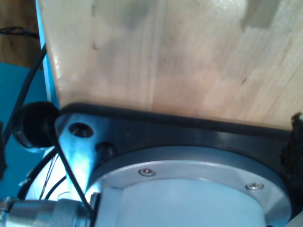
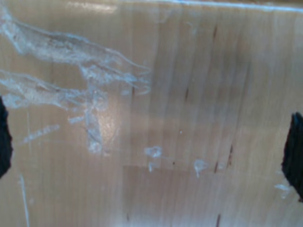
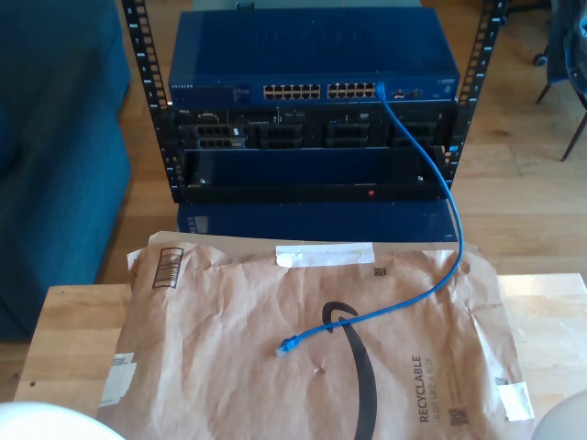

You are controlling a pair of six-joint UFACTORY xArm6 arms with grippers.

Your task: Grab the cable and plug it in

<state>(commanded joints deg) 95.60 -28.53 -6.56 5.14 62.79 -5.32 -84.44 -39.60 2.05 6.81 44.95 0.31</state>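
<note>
While one end of the thin bright blue Ethernet cable (image 3: 447, 215) sits plugged into the far end of the port row, toward the exterior view's right, on the dark blue rack-mounted network switch (image 3: 312, 64), its other end lies loose on the flattened brown paper mailing bag (image 3: 312, 353). That free blue-booted plug (image 3: 288, 346) rests near the middle of the bag, just beside the black printed arrow logo. From the switch the cable drops down past the black rack units (image 3: 312, 147) beneath it, then curves back across the bag toward the exterior view's left. The bag covers most of the pale wooden surface (image 3: 69, 321), whose bare wood shows at both sides of the exterior view.

My first hand's wrist view looks along a round silver and black arm flange (image 1: 189, 189) onto an edge of pale wood (image 1: 180, 56), with thin black wiring (image 1: 66, 165) beside it; that hand's jaws are wide apart. My second hand's wrist view looks down on scratched, smeared pale wood (image 2: 156, 118), with dark fingertips (image 2: 294, 151) at either edge of the picture, standing wide apart with nothing between them.
</note>
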